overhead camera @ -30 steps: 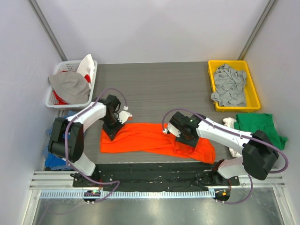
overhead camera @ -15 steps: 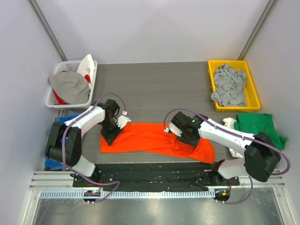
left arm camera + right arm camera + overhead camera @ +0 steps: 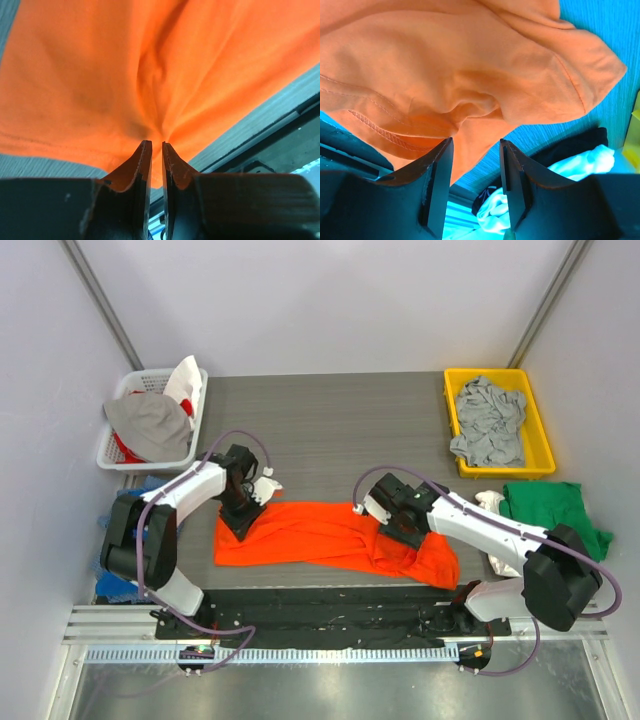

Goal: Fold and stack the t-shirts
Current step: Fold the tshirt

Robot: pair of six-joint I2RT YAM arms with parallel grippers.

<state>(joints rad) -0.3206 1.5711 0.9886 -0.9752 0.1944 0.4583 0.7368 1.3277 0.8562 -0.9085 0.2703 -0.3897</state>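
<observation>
Fingers (image 3: 136,169) of left gripper (image 3: 155,144) stand nearly shut over orange t-shirt (image 3: 300,535); right gripper's (image 3: 476,141) stand apart over it.

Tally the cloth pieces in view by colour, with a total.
Orange: 1, orange shirt.
Green: 1, green shirt.
Grey: 2, grey shirt in the yellow bin, grey cloth in the white basket.
White: 2, white cloth in that basket, white piece beside the green shirt.
Red: 1, red scrap in the basket.
Blue heap at left: unclear, uncounted.
Total: 7.

Robotics lab cell, plain white walls (image 3: 320,300), slotted aluminium base rail (image 3: 330,652), dark grey worktable (image 3: 330,430)
</observation>
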